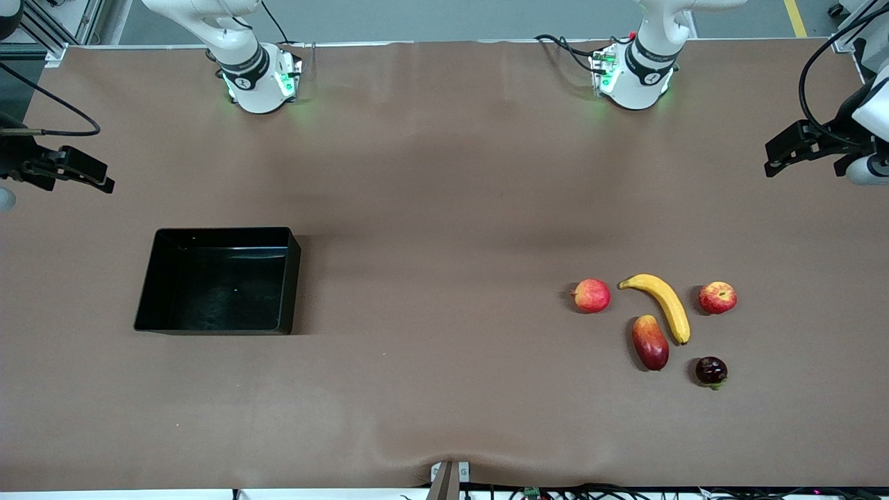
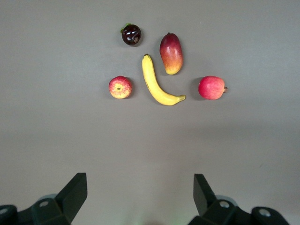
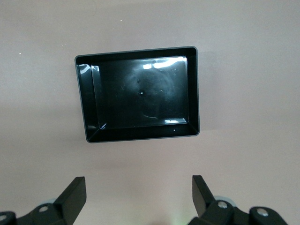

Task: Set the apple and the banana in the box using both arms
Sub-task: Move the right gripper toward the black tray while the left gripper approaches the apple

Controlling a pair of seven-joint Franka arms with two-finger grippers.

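The apple (image 1: pixel 717 298), red with yellow patches, lies on the table toward the left arm's end, beside the long yellow banana (image 1: pixel 662 303). The left wrist view shows both, the apple (image 2: pixel 120 87) and the banana (image 2: pixel 158 83). The black box (image 1: pixel 219 281) stands toward the right arm's end, its inside bare; it also shows in the right wrist view (image 3: pixel 139 93). My left gripper (image 1: pixel 769 161) hangs open and empty over the table's edge at the left arm's end (image 2: pixel 139 180). My right gripper (image 1: pixel 104 177) hangs open and empty over the right arm's end (image 3: pixel 138 183).
A pinkish-red round fruit with a nub (image 1: pixel 591 295) lies beside the banana toward the box. A red-yellow mango (image 1: pixel 650 342) and a dark purple round fruit (image 1: pixel 711 371) lie nearer to the front camera than the banana. Brown cloth covers the table (image 1: pixel 444 208).
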